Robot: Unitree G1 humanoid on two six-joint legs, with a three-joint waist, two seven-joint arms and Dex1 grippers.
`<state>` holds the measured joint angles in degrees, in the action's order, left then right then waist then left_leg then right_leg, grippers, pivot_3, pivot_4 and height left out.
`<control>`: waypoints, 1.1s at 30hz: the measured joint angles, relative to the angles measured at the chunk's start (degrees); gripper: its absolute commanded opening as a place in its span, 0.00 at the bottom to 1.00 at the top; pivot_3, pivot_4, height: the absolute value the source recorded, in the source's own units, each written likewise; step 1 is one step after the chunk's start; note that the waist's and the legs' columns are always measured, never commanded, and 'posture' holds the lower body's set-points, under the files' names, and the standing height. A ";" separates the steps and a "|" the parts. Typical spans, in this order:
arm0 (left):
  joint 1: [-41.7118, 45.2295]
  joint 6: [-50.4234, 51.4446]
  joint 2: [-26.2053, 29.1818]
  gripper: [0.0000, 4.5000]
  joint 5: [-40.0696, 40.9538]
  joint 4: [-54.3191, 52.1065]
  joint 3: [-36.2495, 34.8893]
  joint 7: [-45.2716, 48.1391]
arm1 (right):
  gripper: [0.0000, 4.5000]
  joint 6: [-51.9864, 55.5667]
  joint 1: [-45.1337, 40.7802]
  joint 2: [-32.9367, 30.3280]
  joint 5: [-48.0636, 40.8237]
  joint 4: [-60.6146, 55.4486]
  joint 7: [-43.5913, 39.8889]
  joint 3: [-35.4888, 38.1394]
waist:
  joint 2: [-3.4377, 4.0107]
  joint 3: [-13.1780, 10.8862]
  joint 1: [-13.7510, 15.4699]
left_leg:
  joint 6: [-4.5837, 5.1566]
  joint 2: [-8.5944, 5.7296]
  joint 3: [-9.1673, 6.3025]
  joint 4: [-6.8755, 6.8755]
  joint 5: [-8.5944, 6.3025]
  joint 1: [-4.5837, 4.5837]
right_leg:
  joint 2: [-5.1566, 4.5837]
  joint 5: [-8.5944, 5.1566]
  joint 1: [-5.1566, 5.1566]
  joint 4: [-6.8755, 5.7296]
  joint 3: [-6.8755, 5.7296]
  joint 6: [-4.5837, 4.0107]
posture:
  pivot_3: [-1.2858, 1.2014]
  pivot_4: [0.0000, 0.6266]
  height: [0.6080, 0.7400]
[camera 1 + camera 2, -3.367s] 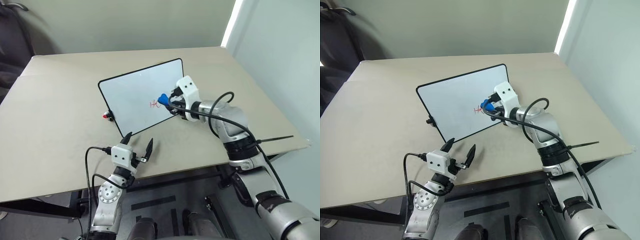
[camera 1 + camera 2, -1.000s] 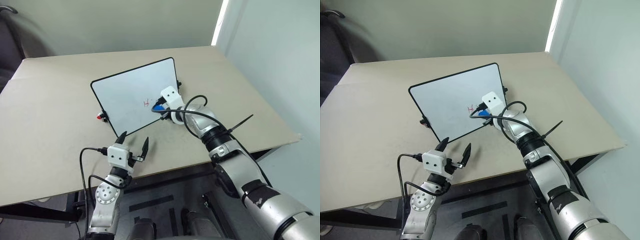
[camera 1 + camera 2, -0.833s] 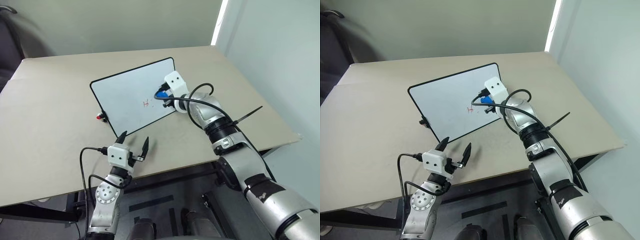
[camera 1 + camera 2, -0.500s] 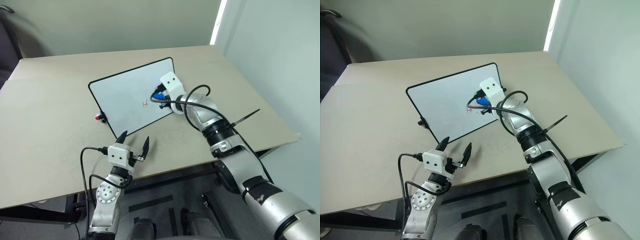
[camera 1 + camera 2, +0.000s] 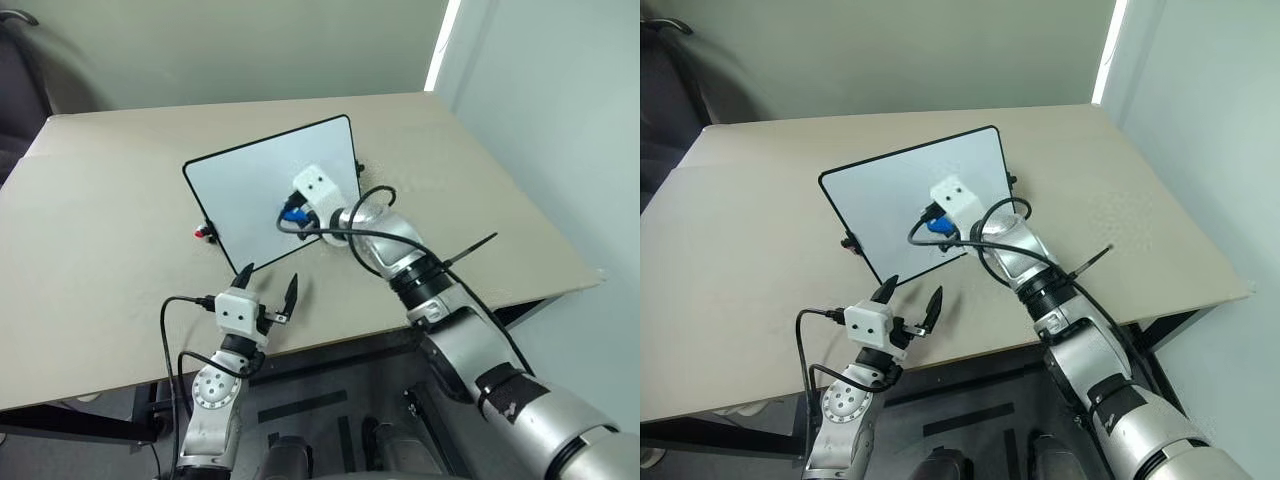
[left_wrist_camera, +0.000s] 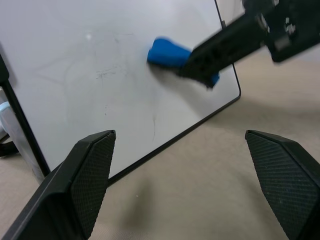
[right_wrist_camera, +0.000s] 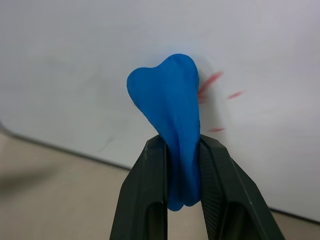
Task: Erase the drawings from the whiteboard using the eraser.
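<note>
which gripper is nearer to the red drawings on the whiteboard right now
The right. The right gripper holds the eraser against the whiteboard, right beside the drawings. The left gripper hangs open off the board's near edge, above the table.

right gripper [image 7: 182,150] clamped (left gripper [image 5: 268,288] agape)

The eraser [image 7: 170,130] covers most of the drawings [image 7: 216,95], leaving a few blurred red strokes beside it, too smeared to read as letters. In the head views the right gripper [image 5: 292,213] hides that part of the whiteboard [image 5: 250,185], so no red can be made out there. The left arm [image 6: 185,185] is cut off by the frame's lower edge.
</note>
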<state>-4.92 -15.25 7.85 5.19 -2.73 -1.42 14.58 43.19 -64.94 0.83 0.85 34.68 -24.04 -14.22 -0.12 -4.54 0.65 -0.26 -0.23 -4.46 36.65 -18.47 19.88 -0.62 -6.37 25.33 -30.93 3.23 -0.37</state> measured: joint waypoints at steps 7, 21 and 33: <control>0.00 -0.14 -0.03 1.00 -0.03 0.00 -0.01 -0.03 | 0.11 -1.41 -1.76 -0.83 0.03 5.07 2.92 2.73 | -0.01 0.01 0.00 | -0.24 0.01 0.00 -0.04 -0.02 0.00 | 0.01 0.01 -0.07 -0.06 0.00 0.02 | 0.52 0.24 1.00; -0.12 -0.29 -0.05 1.00 -0.03 0.00 0.03 0.02 | 0.11 1.95 4.24 2.72 0.99 -7.46 -2.26 -5.40 | -0.01 0.01 -0.28 | -0.19 0.06 -0.01 -0.08 0.06 0.00 | 0.05 0.00 -0.02 0.00 -0.10 0.00 | 0.52 0.24 1.00; -0.17 -0.52 -0.01 1.00 -0.01 0.00 -0.19 -0.03 | 0.11 1.48 -0.72 0.14 1.15 4.36 3.32 0.73 | -0.01 0.00 0.19 | -0.28 -0.10 0.00 0.01 0.00 0.00 | -0.15 0.07 -0.03 -0.03 -0.09 -0.16 | 0.52 0.24 1.00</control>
<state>-5.09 -15.77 7.84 5.18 -2.74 -1.61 14.55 44.67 -65.66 0.97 2.00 39.04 -20.73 -13.50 -0.13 -4.54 0.83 -0.54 -0.33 -4.45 36.66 -18.48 19.88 -0.77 -6.30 25.29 -30.96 3.14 -0.52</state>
